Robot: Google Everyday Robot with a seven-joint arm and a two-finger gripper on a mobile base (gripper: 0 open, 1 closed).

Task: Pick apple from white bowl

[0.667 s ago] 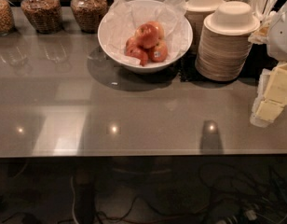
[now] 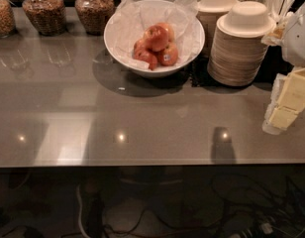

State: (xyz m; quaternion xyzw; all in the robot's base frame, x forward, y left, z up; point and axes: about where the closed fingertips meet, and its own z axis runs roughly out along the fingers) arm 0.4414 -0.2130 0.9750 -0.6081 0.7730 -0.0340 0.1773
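At the right edge hangs the gripper, its state unclear. One white bowl holds about four apples.

Red-yellow apples; glossy white bowl, white paper lining. 2 beige bowl stacks. Grey countertop. Cream-yellow gripper at right edge.

Glossy grey countertop, dark floor

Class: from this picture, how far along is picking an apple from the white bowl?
Done: nothing yet; the apples lie piled in the white bowl. In hand: the hand sits at the right edge above the counter, apart from the bowl. Left: reach in, grip one apple, lift.
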